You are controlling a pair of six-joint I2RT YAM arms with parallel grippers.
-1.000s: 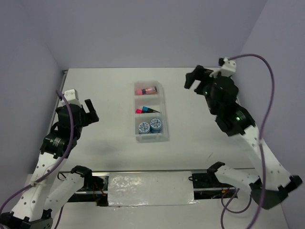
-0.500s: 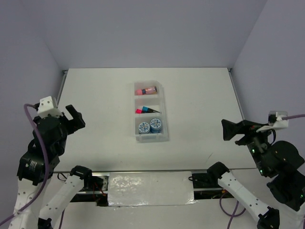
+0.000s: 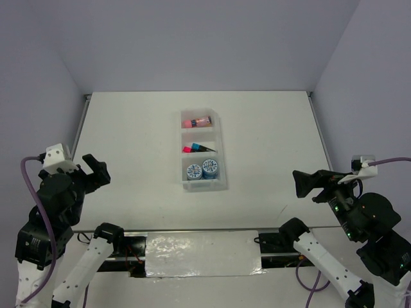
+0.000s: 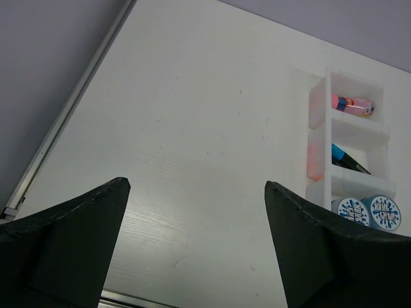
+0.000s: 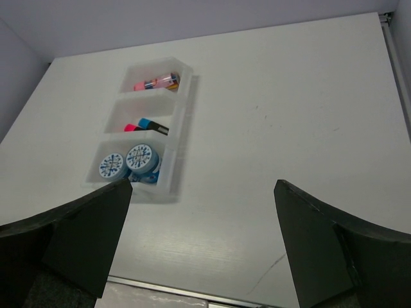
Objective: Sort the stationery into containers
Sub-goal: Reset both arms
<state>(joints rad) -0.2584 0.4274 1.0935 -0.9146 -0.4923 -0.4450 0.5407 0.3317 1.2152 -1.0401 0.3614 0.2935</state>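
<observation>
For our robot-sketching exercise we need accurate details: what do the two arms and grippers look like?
Both arms have white links and black joints. The left gripper and right gripper are black with broad wedge-shaped fingers. A purple cable runs to a small white box on each wrist.

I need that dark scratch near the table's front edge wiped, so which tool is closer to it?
Right. The right tool hovers close to the scratch, on its right; the left tool is across the table, beyond the tray.
</observation>
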